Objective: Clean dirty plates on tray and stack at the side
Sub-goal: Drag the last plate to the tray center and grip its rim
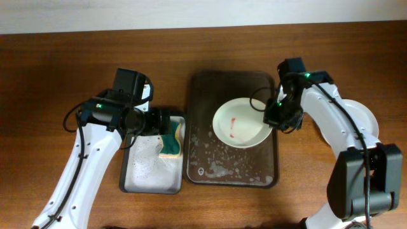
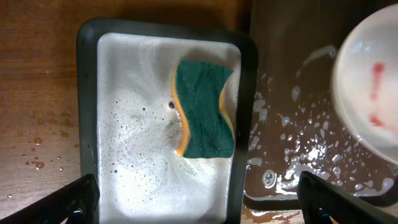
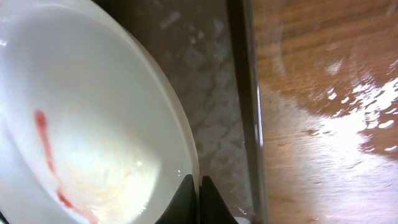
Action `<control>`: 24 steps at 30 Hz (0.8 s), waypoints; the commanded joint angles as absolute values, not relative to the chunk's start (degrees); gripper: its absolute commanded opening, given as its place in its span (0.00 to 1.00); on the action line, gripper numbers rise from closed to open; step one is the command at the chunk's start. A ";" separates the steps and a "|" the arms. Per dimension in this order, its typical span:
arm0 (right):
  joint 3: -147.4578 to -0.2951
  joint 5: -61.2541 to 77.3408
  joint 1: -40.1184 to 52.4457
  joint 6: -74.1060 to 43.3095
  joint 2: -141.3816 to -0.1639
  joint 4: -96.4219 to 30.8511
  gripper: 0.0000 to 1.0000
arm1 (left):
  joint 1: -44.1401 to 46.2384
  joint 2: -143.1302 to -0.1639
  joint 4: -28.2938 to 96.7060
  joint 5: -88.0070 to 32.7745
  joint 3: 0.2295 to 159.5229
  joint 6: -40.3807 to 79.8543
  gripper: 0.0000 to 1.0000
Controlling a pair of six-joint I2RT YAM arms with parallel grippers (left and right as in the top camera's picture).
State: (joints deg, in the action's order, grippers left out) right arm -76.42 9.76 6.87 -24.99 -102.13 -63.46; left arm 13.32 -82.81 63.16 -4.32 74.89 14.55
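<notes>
A white plate [image 1: 236, 123] with a red streak sits tilted over the dark brown tray [image 1: 205, 166], which is wet with suds. My right gripper [image 1: 275, 119] is shut on the plate's right rim; the right wrist view shows the fingers [image 3: 198, 200] pinching the rim of the plate [image 3: 87, 143]. Another white plate [image 1: 371, 124] lies on the table at the right, partly hidden by the right arm. My left gripper [image 1: 166, 122] is open and empty above the green-and-yellow sponge [image 2: 204, 109] in the foamy grey tray [image 2: 88, 93].
The small grey tray [image 1: 137, 181] of foam stands left of the brown tray. Wet patches lie on the wood right of the brown tray [image 3: 336, 118]. The table's far edge runs along the top.
</notes>
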 commanded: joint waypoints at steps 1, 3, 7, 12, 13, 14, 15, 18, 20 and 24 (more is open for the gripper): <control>-67.68 15.51 10.17 -35.00 -102.50 -57.21 0.04 | 13.06 -82.37 63.22 -4.75 75.09 14.46 0.99; -64.95 16.05 12.10 -37.17 -102.35 -53.65 0.24 | 13.06 -82.37 63.22 -4.75 75.09 14.46 1.00; -65.71 13.04 13.54 -33.17 -91.31 -53.32 0.38 | 13.06 -82.37 63.22 -4.75 75.09 14.46 1.00; -65.36 3.14 13.54 -13.69 -67.64 -54.17 0.53 | 13.06 -82.37 63.22 -4.73 75.09 14.46 1.00; -64.53 3.16 13.54 -12.60 -67.11 -54.22 0.53 | 13.06 -82.37 63.22 -4.75 75.09 14.46 1.00; -62.54 3.09 13.43 -10.59 -68.42 -53.76 0.53 | 13.06 -82.37 63.22 -4.75 75.09 14.46 1.00; -60.60 2.90 13.30 -8.51 -71.11 -52.38 0.53 | 13.06 -82.37 62.92 -5.91 75.09 15.81 0.99; -59.20 7.46 11.81 -4.64 -81.87 -48.73 0.49 | 13.06 -82.37 61.49 -6.59 75.09 16.19 0.99; -59.20 11.46 10.79 -4.73 -89.52 -45.10 0.44 | 13.06 -82.37 61.04 -6.66 75.09 16.21 1.00; -59.20 11.55 10.41 -4.71 -99.37 -40.01 0.38 | 13.06 -82.37 61.12 -6.68 75.09 16.19 1.00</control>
State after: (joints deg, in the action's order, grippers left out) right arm -59.31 9.80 10.79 -5.80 -95.29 -41.67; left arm 13.32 -82.81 61.12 -5.87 74.89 15.64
